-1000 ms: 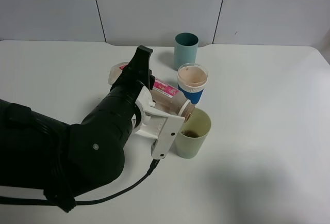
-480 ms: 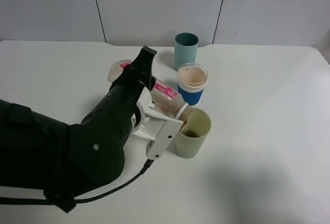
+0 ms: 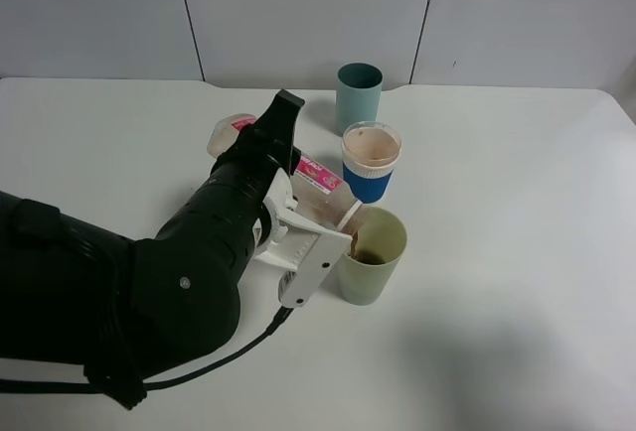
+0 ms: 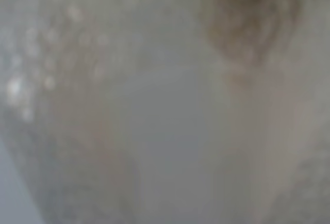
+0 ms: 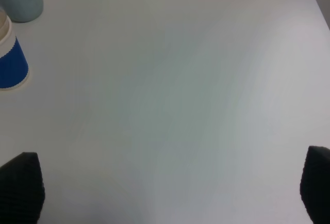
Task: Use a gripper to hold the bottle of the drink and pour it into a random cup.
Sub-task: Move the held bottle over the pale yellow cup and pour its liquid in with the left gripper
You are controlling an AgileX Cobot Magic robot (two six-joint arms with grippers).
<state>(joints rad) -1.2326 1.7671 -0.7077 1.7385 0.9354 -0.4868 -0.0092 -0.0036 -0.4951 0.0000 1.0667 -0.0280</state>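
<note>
My left gripper (image 3: 316, 224), white-fingered on a bulky black arm, is shut on the bottle of the drink (image 3: 323, 191). The bottle is tipped steeply, its tan-rimmed mouth over the rim of the pale green cup (image 3: 383, 270). Some dark brown liquid lies in the bottom of that cup. The left wrist view is filled by a blurred close-up of the translucent bottle (image 4: 165, 110) with a brown patch. The right gripper (image 5: 167, 188) shows only its two dark fingertips, far apart over bare table, with nothing between them.
A blue-and-white paper cup (image 3: 371, 161) with tan liquid stands just behind the green cup, also seen as a paper cup (image 5: 10, 61) in the right wrist view. A teal cup (image 3: 358, 95) stands farther back. The white table (image 3: 517, 252) stretches to the right.
The left gripper has rolled further, tipping the bottle's mouth lower over the green cup. The cups have not moved.
</note>
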